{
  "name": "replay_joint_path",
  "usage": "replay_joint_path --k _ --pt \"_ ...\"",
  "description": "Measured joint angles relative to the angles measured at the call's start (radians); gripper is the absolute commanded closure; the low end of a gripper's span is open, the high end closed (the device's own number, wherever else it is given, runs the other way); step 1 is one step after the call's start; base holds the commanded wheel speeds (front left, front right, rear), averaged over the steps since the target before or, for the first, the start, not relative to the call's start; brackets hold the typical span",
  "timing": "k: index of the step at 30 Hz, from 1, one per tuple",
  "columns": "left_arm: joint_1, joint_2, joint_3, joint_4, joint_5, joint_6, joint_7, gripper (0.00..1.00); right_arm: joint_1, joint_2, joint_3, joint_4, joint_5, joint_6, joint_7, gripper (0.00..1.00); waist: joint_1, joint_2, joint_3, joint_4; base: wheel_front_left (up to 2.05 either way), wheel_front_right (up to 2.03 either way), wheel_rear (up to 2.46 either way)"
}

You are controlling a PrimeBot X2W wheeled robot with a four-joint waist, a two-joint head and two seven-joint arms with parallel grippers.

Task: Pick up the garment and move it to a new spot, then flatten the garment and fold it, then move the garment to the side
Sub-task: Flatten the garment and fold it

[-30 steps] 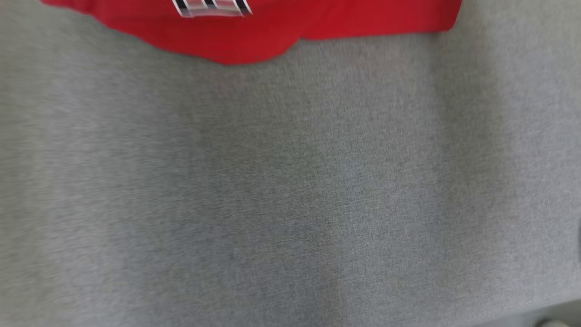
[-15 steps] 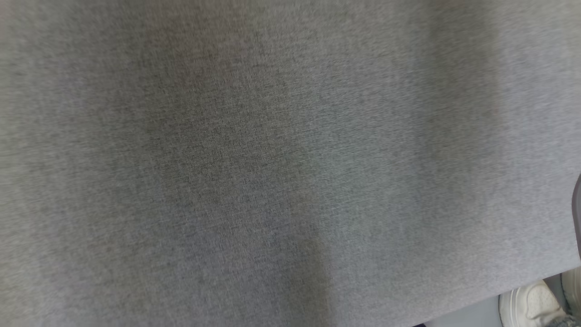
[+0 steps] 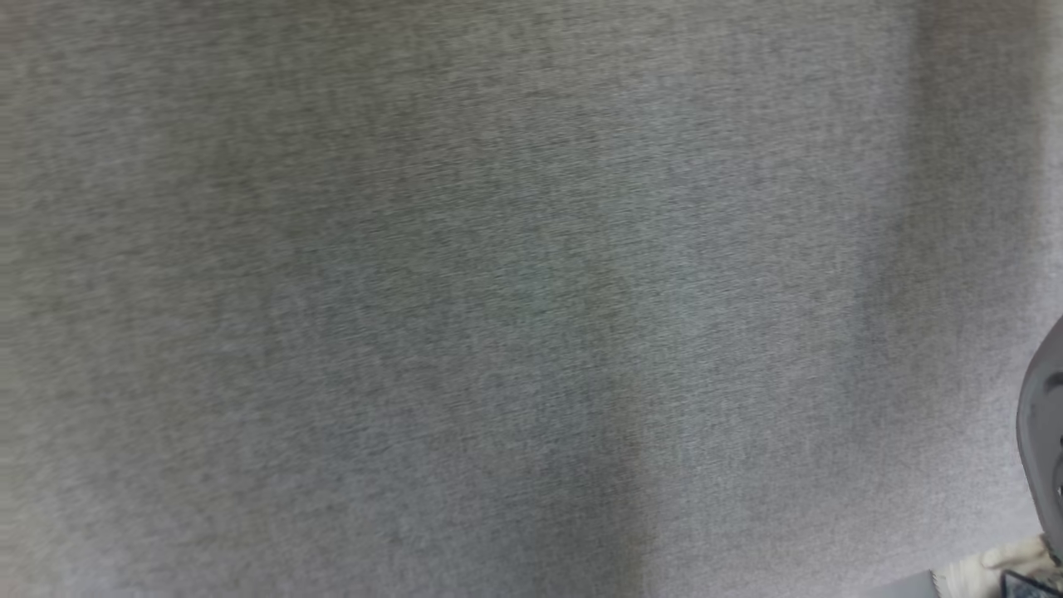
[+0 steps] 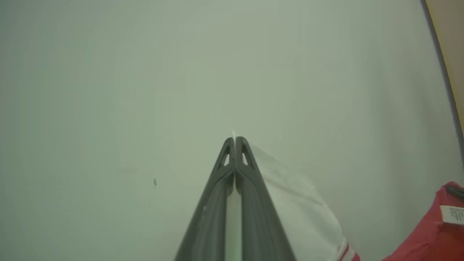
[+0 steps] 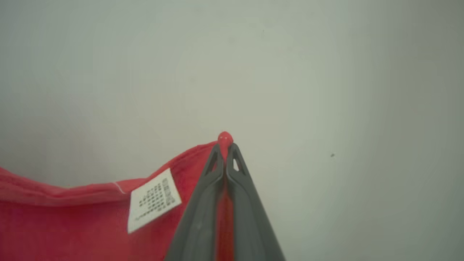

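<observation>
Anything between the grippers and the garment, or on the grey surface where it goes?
Nothing visible does. The left gripper is shut directly on a white part of the garment, the right gripper on its red edge. The grey surface seen from the head shows nothing lying on it.

Tough one to call, tbh. My best read is some kind of plain indoor test room or lab-type setup, but I can't say for sure. The main clue is the worktop [image 3: 498, 291]: a big flat stretch covered in plain grey woven cloth. Just past the worktop's lower-right edge there's a sliver of smooth blue-grey floor [image 3: 909, 588]. Away from the worktop, the wrist views look at a plain pale greenish wall [image 4: 108, 72] with a tan strip [image 4: 451, 32] running along one side.
</observation>
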Motion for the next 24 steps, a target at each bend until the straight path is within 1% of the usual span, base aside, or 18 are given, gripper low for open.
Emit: replay_joint_path --k 3,5,7,9,11,13,15,20,24 --pt "0.07 0.02 -0.013 0.008 -0.071 0.0 0.002 1.0 0.035 -0.01 0.021 0.061 0.01 0.0 0.008 1.0 -0.0001 0.0 -0.019 0.012 0.0 0.0 0.0" --pt "0.111 0.021 -0.014 0.01 -0.127 0.0 0.016 1.0 0.053 -0.013 0.043 0.099 0.032 0.0 0.042 1.0 -0.0001 0.0 -0.038 0.018 0.0 0.0 0.0" --pt "0.154 0.02 -0.011 0.016 -0.189 0.0 0.057 1.0 0.073 -0.021 0.078 0.129 0.048 0.0 0.09 1.0 -0.0002 0.0 -0.063 0.023 0.0 0.0 0.0" --pt "0.176 0.022 -0.01 0.015 -0.197 0.0 0.068 1.0 0.08 -0.025 0.091 0.138 0.061 0.0 0.11 1.0 -0.0002 0.0 -0.076 0.026 0.0 0.0 0.0" --pt "0.228 0.018 -0.004 0.022 -0.248 0.015 0.104 1.0 0.101 -0.04 0.116 0.158 0.085 0.0 0.161 1.0 -0.0003 -0.0001 -0.105 0.032 0.0 0.0 0.0" --pt "0.288 0.013 -0.013 0.026 -0.277 0.026 0.144 1.0 0.14 -0.053 0.139 0.165 0.106 0.0 0.198 1.0 -0.0003 -0.0001 -0.136 0.039 0.0 0.0 0.0" --pt "0.345 0.006 -0.021 0.019 -0.299 0.029 0.162 1.0 0.176 -0.063 0.161 0.169 0.127 0.0 0.235 1.0 -0.0003 -0.0001 -0.167 0.047 0.0 0.0 0.0" --pt "0.495 -0.007 -0.022 -0.003 -0.366 0.045 0.185 1.0 0.259 -0.086 0.207 0.156 0.162 0.0 0.315 1.0 -0.0004 -0.0003 -0.249 0.068 0.0 0.0 0.0" --pt "0.636 -0.025 -0.03 -0.038 -0.434 0.052 0.211 1.0 0.349 -0.12 0.234 0.125 0.201 0.0 0.42 1.0 -0.0004 -0.0003 -0.32 0.087 0.0 0.0 0.0"
